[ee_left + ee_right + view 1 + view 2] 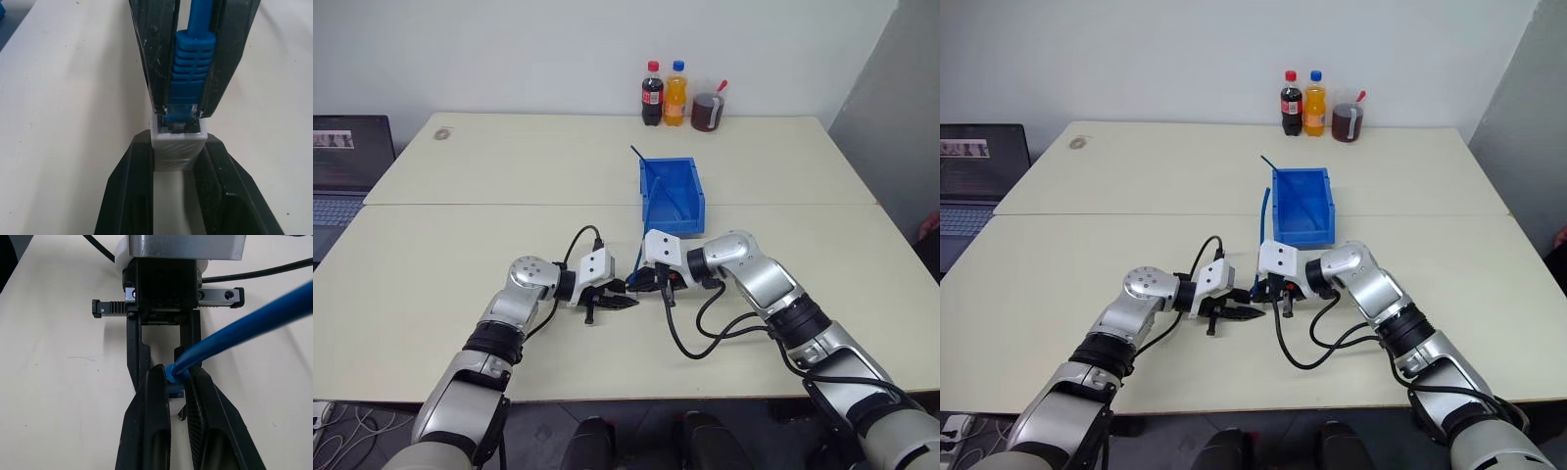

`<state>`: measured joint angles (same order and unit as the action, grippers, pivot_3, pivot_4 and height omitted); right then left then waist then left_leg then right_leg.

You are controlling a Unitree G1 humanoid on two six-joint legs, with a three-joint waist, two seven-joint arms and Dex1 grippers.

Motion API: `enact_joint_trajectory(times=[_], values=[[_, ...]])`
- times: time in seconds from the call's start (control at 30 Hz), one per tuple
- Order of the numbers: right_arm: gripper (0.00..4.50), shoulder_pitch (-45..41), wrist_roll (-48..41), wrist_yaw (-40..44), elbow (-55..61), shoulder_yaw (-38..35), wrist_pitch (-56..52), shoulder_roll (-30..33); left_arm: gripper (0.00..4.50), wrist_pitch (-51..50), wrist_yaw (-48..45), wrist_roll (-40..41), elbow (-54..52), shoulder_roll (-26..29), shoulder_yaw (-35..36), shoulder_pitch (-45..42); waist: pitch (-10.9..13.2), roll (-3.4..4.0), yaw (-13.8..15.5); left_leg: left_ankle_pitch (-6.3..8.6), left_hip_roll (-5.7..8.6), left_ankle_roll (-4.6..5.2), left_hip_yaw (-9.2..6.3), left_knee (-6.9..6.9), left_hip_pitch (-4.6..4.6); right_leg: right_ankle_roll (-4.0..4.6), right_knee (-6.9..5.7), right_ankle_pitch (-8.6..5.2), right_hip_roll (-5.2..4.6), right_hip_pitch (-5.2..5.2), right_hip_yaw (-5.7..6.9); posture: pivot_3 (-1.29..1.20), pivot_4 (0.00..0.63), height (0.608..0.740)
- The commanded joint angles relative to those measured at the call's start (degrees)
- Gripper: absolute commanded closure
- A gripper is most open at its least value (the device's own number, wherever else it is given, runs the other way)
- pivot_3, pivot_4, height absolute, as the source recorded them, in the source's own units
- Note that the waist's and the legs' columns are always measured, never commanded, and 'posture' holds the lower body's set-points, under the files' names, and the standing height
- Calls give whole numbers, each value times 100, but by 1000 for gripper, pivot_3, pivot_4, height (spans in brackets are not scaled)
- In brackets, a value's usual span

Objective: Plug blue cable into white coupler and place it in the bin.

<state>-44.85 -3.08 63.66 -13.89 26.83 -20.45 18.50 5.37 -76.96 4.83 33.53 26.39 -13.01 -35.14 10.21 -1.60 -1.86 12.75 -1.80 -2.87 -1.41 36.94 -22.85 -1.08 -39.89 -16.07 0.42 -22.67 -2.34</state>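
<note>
Both grippers meet low over the near table (431, 255), tips facing each other. Left gripper (177, 161) has its black fingers (129, 196) around the white coupler (177, 147); whether they pinch it tight or sit slightly slack, cannot tell. Right gripper (188, 105) is clamped on the ribbed boot of the blue cable (192, 63), clear plug tip already inside the coupler's socket mouth; right wrist view shows the cable running up out of its closed fingers (151, 431). Rest of the cable arcs back toward the bin (672, 196), which sits just beyond the grippers, mid-table, with a thin blue end sticking up at its back left corner. Soda bottles (663, 94) and a jug stand at the far edge, laptop (347, 166) off to the left. Step in hand, by my read: insertion, plug looks partly or nearly seated. Next move calls for a firm straight push along the socket axis, then one gripper lets go and the other carries the joined pair over the bin's lowered lip.
</note>
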Motion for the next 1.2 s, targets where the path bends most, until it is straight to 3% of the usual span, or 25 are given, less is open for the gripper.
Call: enact_joint_trajectory(times=[0.03, 0.2, 0.33, 0.53, 0.67, 0.77, 0.83, 1.03, 1.2], values=[[4350, 165, -120, -179, 125, -290, -660, 65, 2218, -454, 132, 346, -621, -9, 238, 121, 0, 0, 0, 0, 0, 0, -1, 0, -1, 0, 0, 0, 0, 0, 0, 0, 150, 740], [4350, 210, -921, -458, 863, -1183, -2243, 92, 1128, -1254, 750, 845, -1921, 204, 841, 660, 4, 0, 0, 0, -2, 0, -3, 0, -16, 0, 2, 0, -4, -12, 0, 0, 150, 740], [4350, -270, -1586, -898, 759, -2157, -3464, 37, 92, -2046, 1408, 1242, -3359, 398, 1335, 1269, 10, 3, -27, 0, -3, 0, -9, -4, -48, 26, -1, 15, -9, -55, -13, 0, 150, 740], [4350, -1765, -1754, -1087, -1348, -2844, -3620, 232, 6, -3020, 2955, 1661, -5102, 21, 1884, 1665, 15, 4, -22, 0, -1, 0, -2, -5, -58, 26, 2, 15, -10, -61, -3, 0, 150, 740], [4350, -3084, -1340, -1562, -3839, -3023, -2424, 93, 6, -3368, 3791, 1770, -5678, -370, 1969, 1796, 15, 3, -29, 0, 2, 0, 8, -9, -57, 26, 11, 16, -9, -60, -8, 0, 150, 740], [4350, -3599, -1028, -1993, -5097, -3022, -1437, -65, 6, -3479, 4152, 1800, -5883, -564, 1907, 1860, 15, 3, -44, 0, 1, 0, 9, -15, -62, 27, 26, 17, -9, -61, -11, 0, 150, 740], [3655, -3792, -899, -2283, -5581, -3077, -1017, -200, 0, -3510, 4306, 1806, -5997, -613, 1873, 1923, 15, 3, -44, 0, 0, 0, 7, -21, -69, 28, 40, 17, -8, -61, -15, 0, 150, 740], [2113, -4050, -601, -2530, -6113, -3170, -446, -387, 0, -3607, 4693, 1815, -6140, -526, 2078, 2116, 16, 4, -36, 0, 1, -1, 2, -24, -99, 29, 52, 19, -14, -80, -15, 0, 150, 740], [1030, -4085, -370, -2812, -6195, -3166, -192, -380, 0, -3674, 4992, 1763, -6100, -463, 2166, 2134, 16, 5, -5, 0, 2, -1, -1, -22, -98, 29, 48, 19, -15, -79, -11, 0, 150, 740]])
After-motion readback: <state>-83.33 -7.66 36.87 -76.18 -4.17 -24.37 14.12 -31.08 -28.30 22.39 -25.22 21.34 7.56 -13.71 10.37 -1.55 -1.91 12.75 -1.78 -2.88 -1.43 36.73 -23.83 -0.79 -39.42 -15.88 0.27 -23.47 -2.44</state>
